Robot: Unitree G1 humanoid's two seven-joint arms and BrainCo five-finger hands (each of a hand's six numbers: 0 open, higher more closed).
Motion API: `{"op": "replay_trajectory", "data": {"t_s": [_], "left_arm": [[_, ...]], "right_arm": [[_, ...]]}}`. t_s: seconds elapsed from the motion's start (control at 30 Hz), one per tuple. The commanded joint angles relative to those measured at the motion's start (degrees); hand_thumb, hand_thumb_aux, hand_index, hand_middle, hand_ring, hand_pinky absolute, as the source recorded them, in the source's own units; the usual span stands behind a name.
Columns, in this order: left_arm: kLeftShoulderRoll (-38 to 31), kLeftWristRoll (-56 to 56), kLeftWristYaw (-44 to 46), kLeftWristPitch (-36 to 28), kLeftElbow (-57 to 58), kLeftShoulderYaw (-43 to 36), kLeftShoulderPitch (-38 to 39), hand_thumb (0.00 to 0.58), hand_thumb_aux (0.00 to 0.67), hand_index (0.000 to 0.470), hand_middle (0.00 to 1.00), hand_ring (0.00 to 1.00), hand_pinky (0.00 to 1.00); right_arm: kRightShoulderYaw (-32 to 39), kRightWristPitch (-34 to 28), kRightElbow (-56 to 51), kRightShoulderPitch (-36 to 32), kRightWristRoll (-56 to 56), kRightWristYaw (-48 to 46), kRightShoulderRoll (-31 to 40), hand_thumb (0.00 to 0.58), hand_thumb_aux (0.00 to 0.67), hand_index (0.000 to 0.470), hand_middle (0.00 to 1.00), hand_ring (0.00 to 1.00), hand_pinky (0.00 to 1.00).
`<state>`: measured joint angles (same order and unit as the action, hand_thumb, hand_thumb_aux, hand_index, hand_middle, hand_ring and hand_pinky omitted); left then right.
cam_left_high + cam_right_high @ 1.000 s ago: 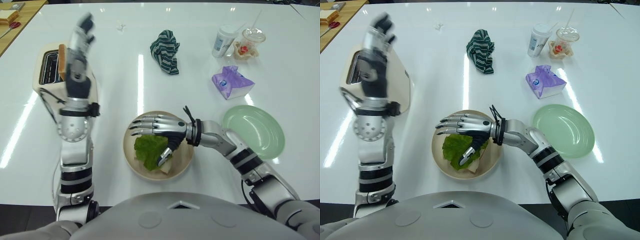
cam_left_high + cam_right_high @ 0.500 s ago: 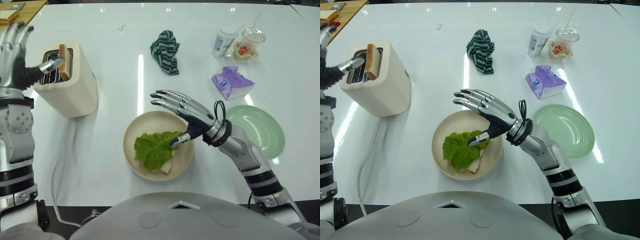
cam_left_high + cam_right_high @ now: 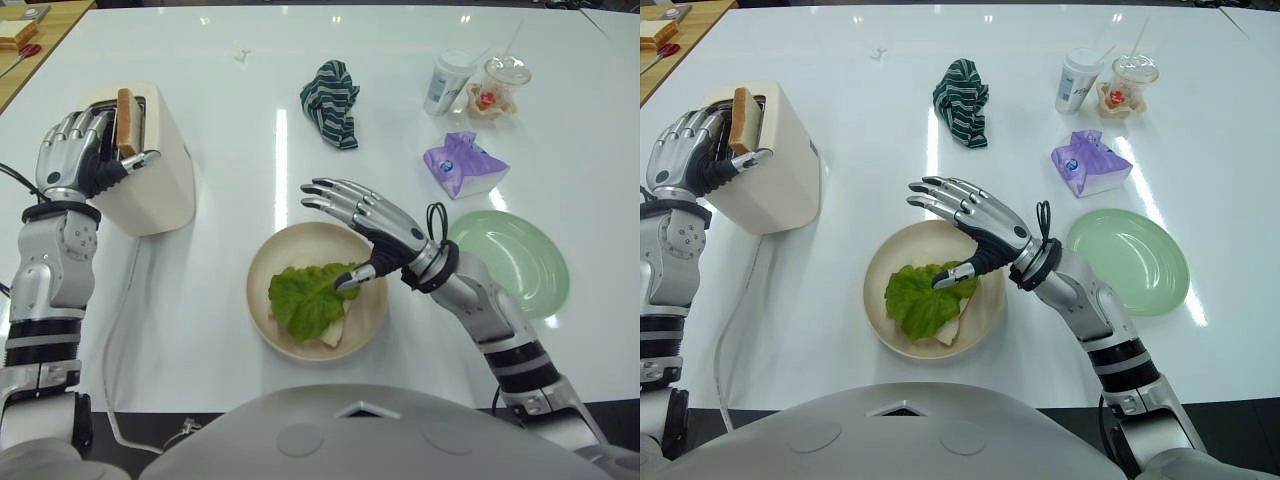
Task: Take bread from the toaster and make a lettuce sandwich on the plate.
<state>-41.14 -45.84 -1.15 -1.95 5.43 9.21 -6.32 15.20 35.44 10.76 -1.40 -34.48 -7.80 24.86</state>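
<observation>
Since half a second ago the left hand (image 3: 78,152) has dropped from beside the toaster onto its top, while the right hand (image 3: 372,222) has hardly stirred; a second ago it hovered just above the lettuce.

Nearest sits the plate (image 3: 262,262), beige and round. On it lies a lettuce leaf (image 3: 305,297) over a pale lower slice (image 3: 331,335), which peeps out at the plate's near right. The right hand hovers over the plate's far right rim, fingers spread and holding nothing, its thumb tip at the leaf's right edge. To the right of the plate, near it, lies a green plate (image 3: 510,262).

Left of the plate and further off stands the toaster (image 3: 152,190), with a bread slice (image 3: 126,108) upright in its slot. The left hand rests against the toaster's top, just beside that slice; I cannot tell whether it has hold of it.

Beyond the plate lies a striped cloth (image 3: 332,100). Further right of that are a purple tissue pack (image 3: 463,165) and two cups (image 3: 450,82).

By my reckoning the sandwich is about two thirds made: base and lettuce are in place. What remains is to draw the slice from the toaster, carry it across to the plate and lay it on the leaf.
</observation>
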Motion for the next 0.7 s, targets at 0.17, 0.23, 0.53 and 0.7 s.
{"op": "replay_trajectory", "data": {"t_s": [0.17, 0.23, 0.53, 0.7], "left_arm": [[-1.2, 2.1, -2.5, 0.1, 1.7, -0.8, -1.7, 0.0, 0.0, 0.0, 0.0, 0.0, 0.0], [-1.3, 2.5, -2.7, 0.1, 1.9, -1.0, -1.7, 0.0, 0.0, 0.0, 0.0, 0.0, 0.0], [-2.2, 3.7, -1.8, 0.1, 3.6, -2.9, -2.5, 0.443, 0.344, 0.241, 0.0, 0.0, 0.0], [-2.2, 5.2, -1.7, 1.4, 4.0, -3.7, -2.6, 0.58, 0.67, 0.47, 0.0, 0.0, 0.0]], "right_arm": [[0.6, -0.3, -1.7, -0.4, -1.9, 1.2, -0.6, 0.0, 0.0, 0.0, 0.0, 0.0, 0.0], [0.6, -0.3, -1.9, -0.5, -2.1, 1.3, -0.7, 0.0, 0.0, 0.0, 0.0, 0.0, 0.0], [0.7, -0.5, -2.0, -0.5, -2.5, 1.5, -0.7, 0.0, 0.0, 0.0, 0.0, 0.0, 0.0], [0.6, -0.5, -2.2, -0.6, -2.2, 1.6, -0.7, 0.0, 0.0, 0.0, 0.0, 0.0, 0.0]]}}
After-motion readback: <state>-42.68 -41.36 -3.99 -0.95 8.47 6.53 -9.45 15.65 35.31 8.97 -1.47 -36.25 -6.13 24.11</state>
